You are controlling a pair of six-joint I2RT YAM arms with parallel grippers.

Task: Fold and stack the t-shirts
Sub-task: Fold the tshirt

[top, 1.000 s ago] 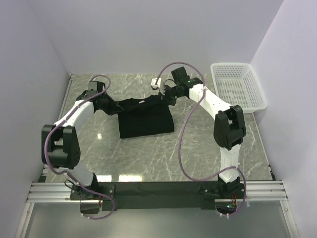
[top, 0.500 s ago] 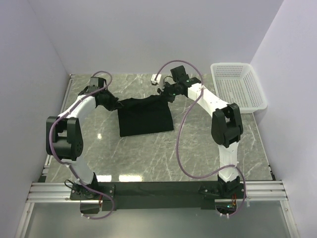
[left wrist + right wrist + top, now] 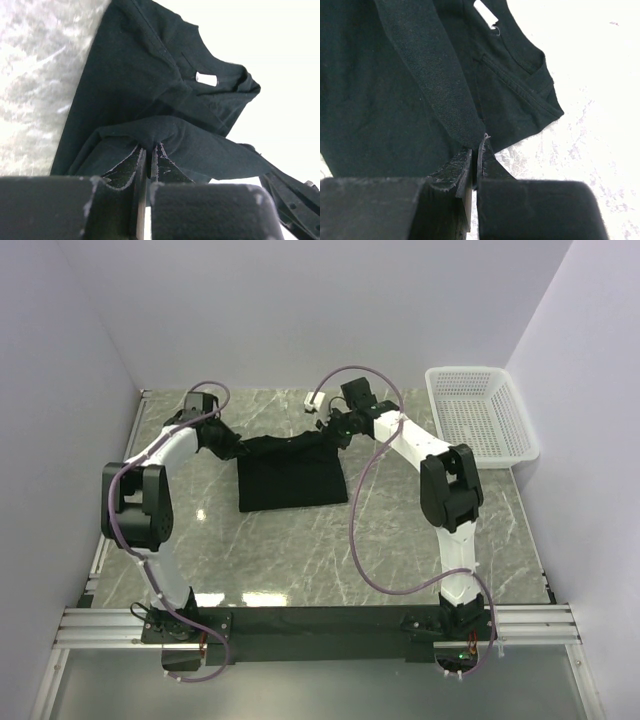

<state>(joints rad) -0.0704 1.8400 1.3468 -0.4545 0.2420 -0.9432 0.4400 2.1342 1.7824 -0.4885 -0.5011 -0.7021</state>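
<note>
Left gripper (image 3: 148, 155) and right gripper (image 3: 476, 147): the pinched fold's edge is hidden between the closed, blurred jaws in each wrist view, and the frame edges crop the floppy black cloth t-shirt (image 3: 293, 472). Top view: whether it is one garment or several cannot be told. The small white object (image 3: 314, 400) on the grey marble table (image 3: 300, 540) is too small to identify

The t-shirt (image 3: 293, 478) is black, with a white neck label (image 3: 205, 79). The worktop (image 3: 300, 550) is grey marble with pale veins. The basket (image 3: 480, 415) is white.
</note>
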